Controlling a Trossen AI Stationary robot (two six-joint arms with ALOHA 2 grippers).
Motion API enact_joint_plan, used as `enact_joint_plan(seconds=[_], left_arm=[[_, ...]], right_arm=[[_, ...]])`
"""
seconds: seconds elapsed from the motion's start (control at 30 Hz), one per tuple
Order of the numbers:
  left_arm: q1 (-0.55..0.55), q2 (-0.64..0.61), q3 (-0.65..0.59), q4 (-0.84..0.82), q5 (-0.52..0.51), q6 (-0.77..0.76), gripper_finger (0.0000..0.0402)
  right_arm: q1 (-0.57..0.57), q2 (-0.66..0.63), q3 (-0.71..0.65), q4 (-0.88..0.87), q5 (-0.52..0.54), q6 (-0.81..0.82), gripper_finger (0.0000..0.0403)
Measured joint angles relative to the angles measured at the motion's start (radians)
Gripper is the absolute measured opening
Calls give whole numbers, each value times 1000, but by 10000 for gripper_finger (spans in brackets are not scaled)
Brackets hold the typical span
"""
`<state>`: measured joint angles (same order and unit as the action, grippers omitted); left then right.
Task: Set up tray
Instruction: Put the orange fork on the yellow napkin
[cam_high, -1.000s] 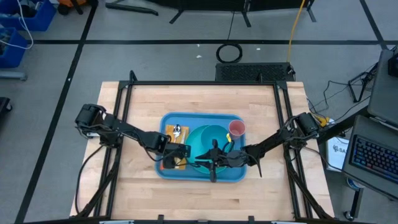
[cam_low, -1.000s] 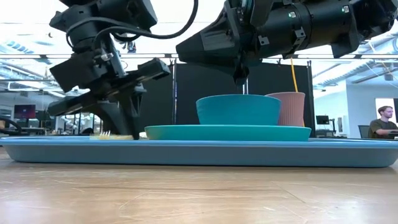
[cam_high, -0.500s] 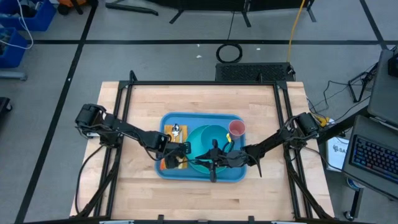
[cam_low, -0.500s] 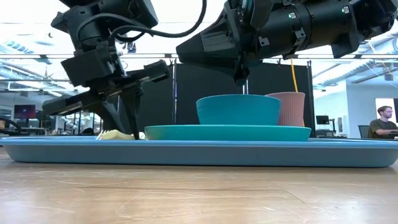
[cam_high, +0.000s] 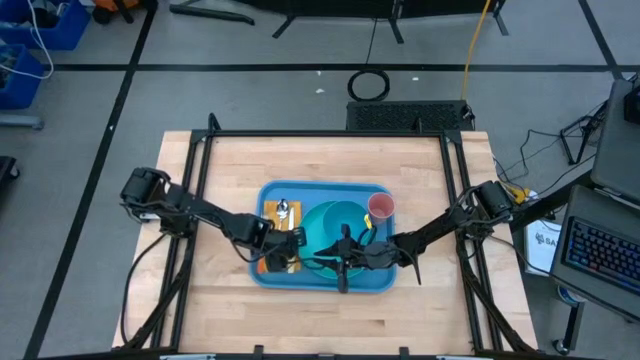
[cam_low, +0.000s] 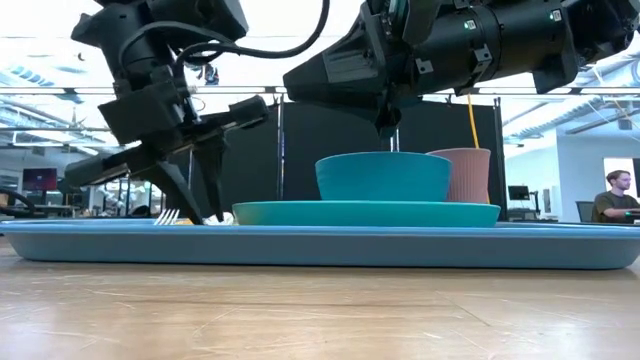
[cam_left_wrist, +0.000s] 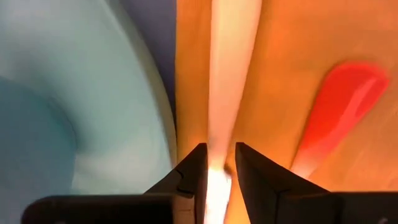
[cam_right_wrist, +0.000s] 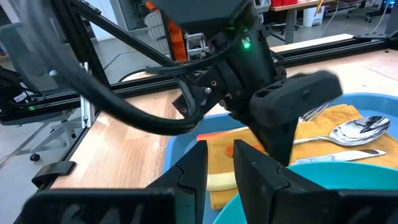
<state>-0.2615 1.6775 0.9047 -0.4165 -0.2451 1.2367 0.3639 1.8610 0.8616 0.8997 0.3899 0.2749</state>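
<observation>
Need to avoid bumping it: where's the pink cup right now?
In the high view the pink cup stands in the tray's far right corner, beside the teal plate.
</observation>
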Motion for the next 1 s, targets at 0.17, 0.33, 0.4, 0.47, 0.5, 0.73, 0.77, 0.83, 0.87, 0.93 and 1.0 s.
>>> enact_joint_plan(seconds=[0.17,0.33,0.4,0.47,0.5,0.73,0.77,0.83,0.87,0.93,1.0], left_arm=[[-27,-26,0,2,-213,-190,88],[-30,-81,0,-21,-285,-575,88],[-30,-113,0,-84,-275,-671,88],[-28,-144,0,-140,-260,-757,88],[-27,-161,0,-150,-257,-833,88],[14,-256,0,-184,-167,-1462,88],[20,-257,0,-178,-134,-1521,88],[28,-253,-2,-171,-92,-1619,88],[28,-253,-9,-164,-91,-1664,88],[20,-248,-29,-121,-116,-1742,88],[1,-245,-63,-61,-165,-1808,88]], right_arm=[[4,0,0,0,-2,-6,70],[5,0,0,6,-17,-20,70],[5,0,0,8,-46,-24,70],[8,0,0,9,-55,-25,70],[12,0,0,9,-55,-25,70],[37,0,0,16,-55,-34,70],[40,0,0,16,-55,-34,70],[45,0,0,16,-55,-33,70],[47,0,0,16,-55,-34,70],[51,0,0,16,-56,-34,70],[54,0,0,16,-77,-35,70]])
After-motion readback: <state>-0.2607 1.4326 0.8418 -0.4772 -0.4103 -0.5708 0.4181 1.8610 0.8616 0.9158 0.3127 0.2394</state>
